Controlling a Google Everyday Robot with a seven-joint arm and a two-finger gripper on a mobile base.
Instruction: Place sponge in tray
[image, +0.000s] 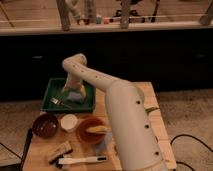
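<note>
The dark green tray (50, 89) sits at the back left of the wooden table. The pale blue sponge (76, 95) is over the tray's middle, right under my gripper (71, 91), which reaches down into the tray from the white arm. The arm's wrist hides the top of the sponge. A fork (56, 101) lies in the tray to the left of the sponge.
In front of the tray stand a dark red bowl (45, 125), a small white cup (69, 121) and an orange bowl (91, 130) with something yellow in it. A brush (82, 160) and a wooden block (59, 151) lie near the front edge. A blue cloth (101, 147) lies by the arm.
</note>
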